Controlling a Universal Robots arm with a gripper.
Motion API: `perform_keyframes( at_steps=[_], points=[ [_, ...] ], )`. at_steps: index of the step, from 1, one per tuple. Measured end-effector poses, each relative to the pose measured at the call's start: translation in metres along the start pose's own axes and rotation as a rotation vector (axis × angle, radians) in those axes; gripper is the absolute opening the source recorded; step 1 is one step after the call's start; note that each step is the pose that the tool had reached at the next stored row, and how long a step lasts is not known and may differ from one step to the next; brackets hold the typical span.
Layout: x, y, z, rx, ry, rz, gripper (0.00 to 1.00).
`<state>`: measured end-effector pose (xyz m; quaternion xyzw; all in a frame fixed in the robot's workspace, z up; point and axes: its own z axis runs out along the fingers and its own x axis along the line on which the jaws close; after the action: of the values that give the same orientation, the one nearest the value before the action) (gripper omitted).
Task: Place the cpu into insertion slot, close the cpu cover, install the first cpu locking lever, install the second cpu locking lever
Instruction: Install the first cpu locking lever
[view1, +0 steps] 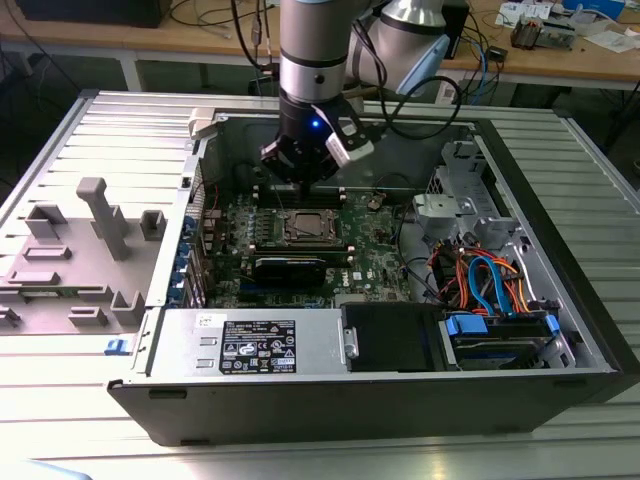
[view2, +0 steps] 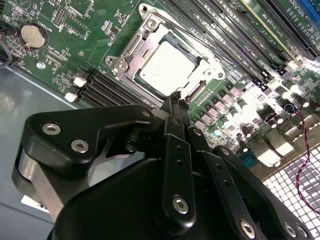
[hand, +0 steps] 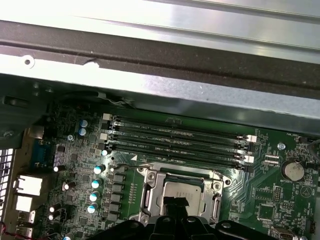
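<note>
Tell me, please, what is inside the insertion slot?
The cpu lies inside the insertion slot, its silver top showing. The slot's floor beneath it is covered, and in the first wrist view the hand hides part of the cpu.

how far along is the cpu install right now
Done: the cpu sits in the insertion slot, and the cpu cover lies closed around it. In hand: nothing held that I can see; the shut gripper is at the socket's edge. Left: the two locking levers; I cannot tell whether either is latched.
</note>
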<state>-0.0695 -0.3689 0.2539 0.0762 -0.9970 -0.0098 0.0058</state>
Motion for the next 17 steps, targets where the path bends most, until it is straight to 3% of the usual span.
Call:
perform_keyframes(
  at_steps=[17],
  points=[
    [0.0043, 0.0007, 0.0001, 0.0000, -0.0002, 0.000, 0.11]
  ],
)
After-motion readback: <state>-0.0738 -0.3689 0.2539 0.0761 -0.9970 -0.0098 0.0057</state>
